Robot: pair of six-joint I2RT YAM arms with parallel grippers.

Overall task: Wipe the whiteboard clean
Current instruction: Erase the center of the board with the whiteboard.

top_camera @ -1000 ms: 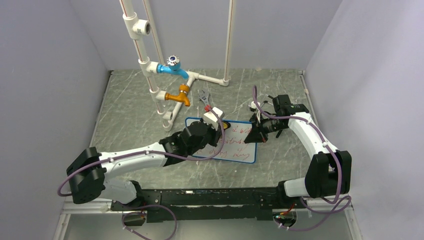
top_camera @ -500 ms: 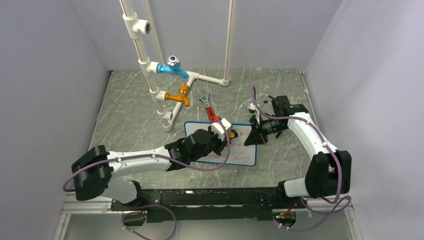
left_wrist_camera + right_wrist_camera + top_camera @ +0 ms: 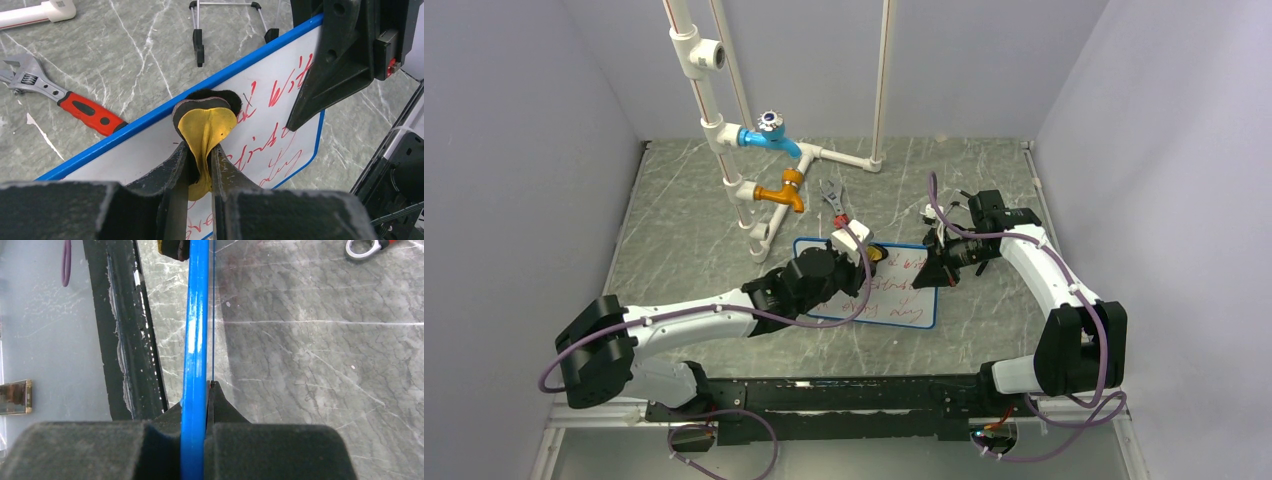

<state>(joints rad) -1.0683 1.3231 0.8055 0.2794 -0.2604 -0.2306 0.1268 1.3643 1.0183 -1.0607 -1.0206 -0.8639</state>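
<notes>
The whiteboard stands tilted mid-table, blue-framed, with red handwriting on its right half. Its left part is plain white. My left gripper is shut on a yellow eraser pad with a black face. The pad presses on the board just under the top edge. My right gripper is shut on the board's right edge. That edge shows as a blue strip running between the right gripper's fingers. In the left wrist view the right gripper covers the board's upper right corner.
A red-handled wrench lies behind the board. A white pipe rig with a blue tap and an orange tap stands at the back left. A small wire stand sits behind the board. Enclosure walls close in on both sides.
My left gripper swept the eraser right and down over the board, then came back up left to the top edge. The right gripper kept its hold without moving.
</notes>
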